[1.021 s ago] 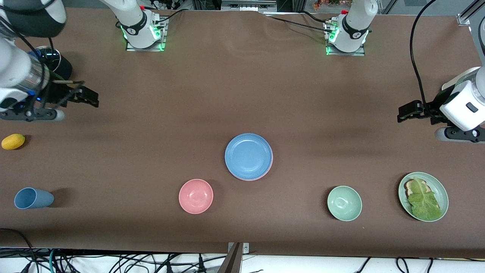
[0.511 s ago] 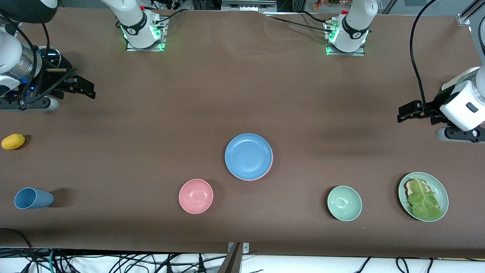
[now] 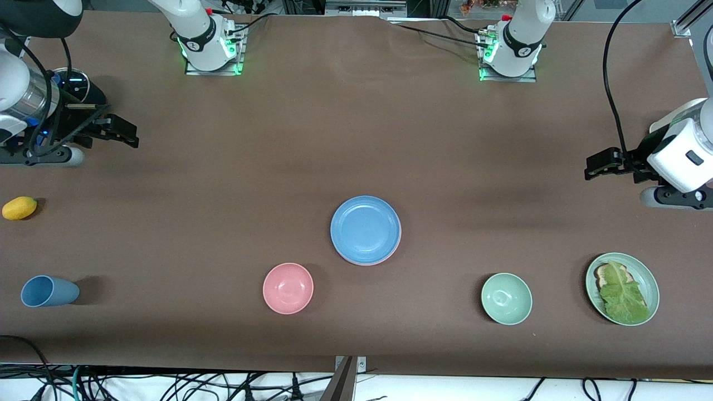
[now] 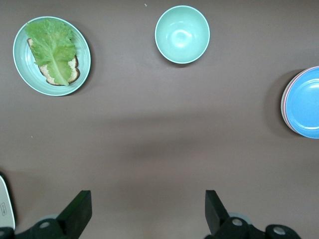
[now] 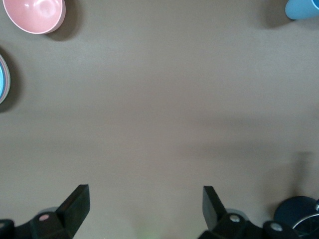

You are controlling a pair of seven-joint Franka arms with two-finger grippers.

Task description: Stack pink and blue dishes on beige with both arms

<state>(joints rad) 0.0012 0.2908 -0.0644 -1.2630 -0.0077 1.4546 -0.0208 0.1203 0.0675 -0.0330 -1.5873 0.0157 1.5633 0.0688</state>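
The sky-blue plate (image 3: 365, 228) lies mid-table on top of the salmon-pink plate, of which only a thin rim (image 3: 391, 257) shows. The beige plate is hidden. The left wrist view shows the same stack, blue plate (image 4: 305, 102) uppermost, at the picture's edge. My right gripper (image 3: 125, 133) hangs open over bare table at the right arm's end, with nothing between its fingers (image 5: 145, 204). Over the left arm's end my left gripper (image 3: 593, 166) is also open and empty (image 4: 147, 209). Both are well away from the stack.
A pink bowl (image 3: 288, 288) and a green bowl (image 3: 506, 298) sit nearer the camera than the stack. The green plate (image 3: 640, 273) with lettuce is at the left arm's end. A blue cup (image 3: 47, 291), a yellow fruit (image 3: 19, 208) and a dark round object (image 3: 78, 89) are at the right arm's end.
The right gripper has drawn back a little toward the right arm's end of the table. The left arm and the dishes have not moved.
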